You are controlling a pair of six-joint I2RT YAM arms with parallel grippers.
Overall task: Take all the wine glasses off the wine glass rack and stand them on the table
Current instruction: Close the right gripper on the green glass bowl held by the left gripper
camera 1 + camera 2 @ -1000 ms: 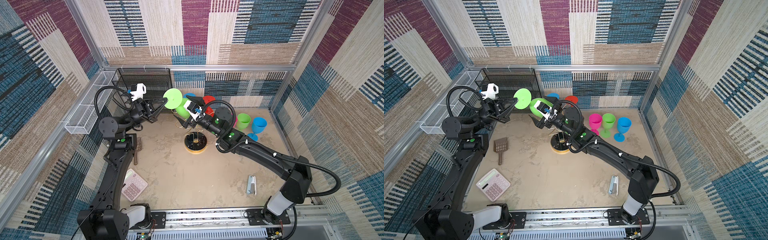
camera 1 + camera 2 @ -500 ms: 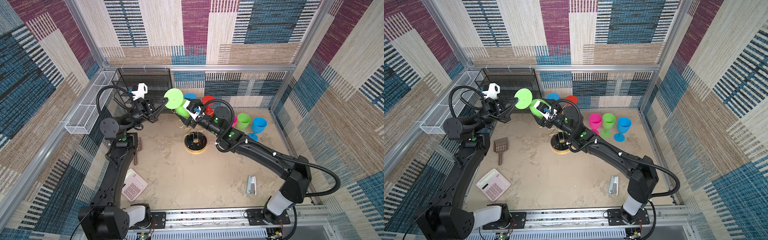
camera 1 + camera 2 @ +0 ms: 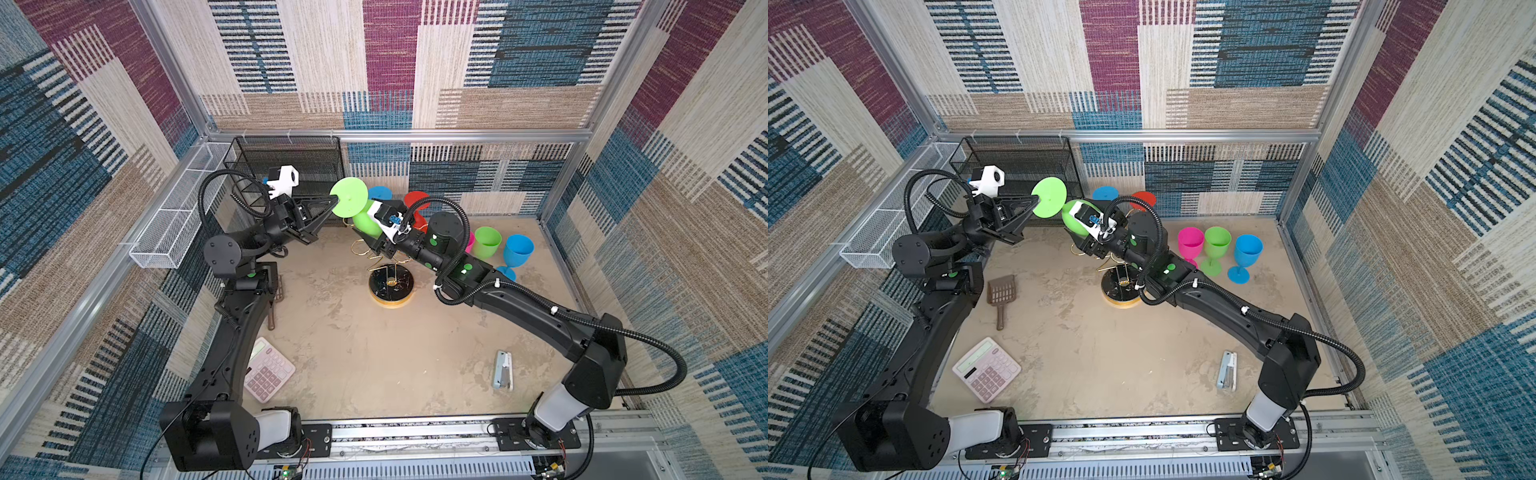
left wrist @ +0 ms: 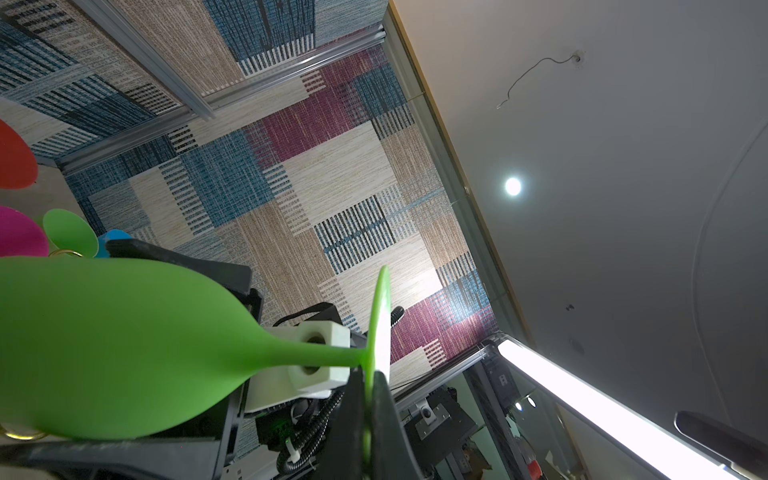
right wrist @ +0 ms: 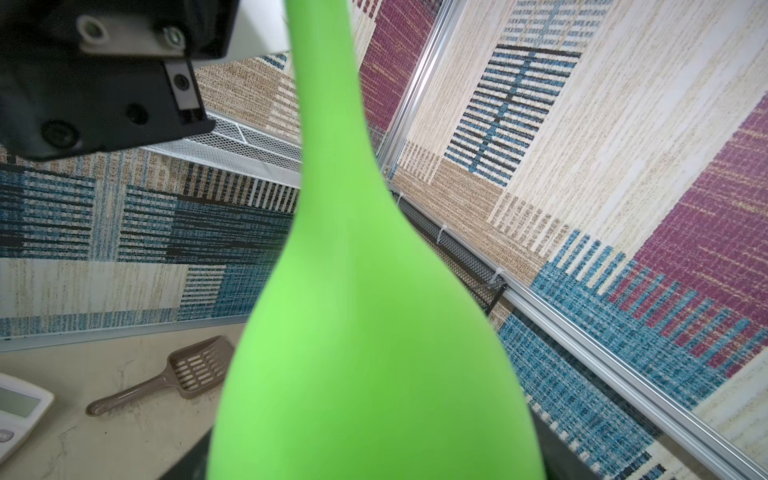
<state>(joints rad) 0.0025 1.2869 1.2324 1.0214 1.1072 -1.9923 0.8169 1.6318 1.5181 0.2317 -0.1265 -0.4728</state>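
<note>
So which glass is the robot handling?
Find the central gold wire rack. By its top, the left hand and right hand hold a tilted green wine glass, foot uppermost. The other green glass stands upright between a pink glass and a blue glass.

The left arm [image 3: 232, 332] and right arm [image 3: 519, 303] arch toward upper centre in both top views; left gripper [image 3: 332, 206] is pinched tight, right gripper [image 3: 365, 226] clasps wide.

A robotics lab cell, this: aluminium frame [image 3: 415, 135] hung with patchwork woven panels [image 3: 390, 50], two arms [image 3: 532, 307] bolted to a rail [image 3: 415, 432], a strip light [image 4: 582, 399] glowing overhead.
</note>
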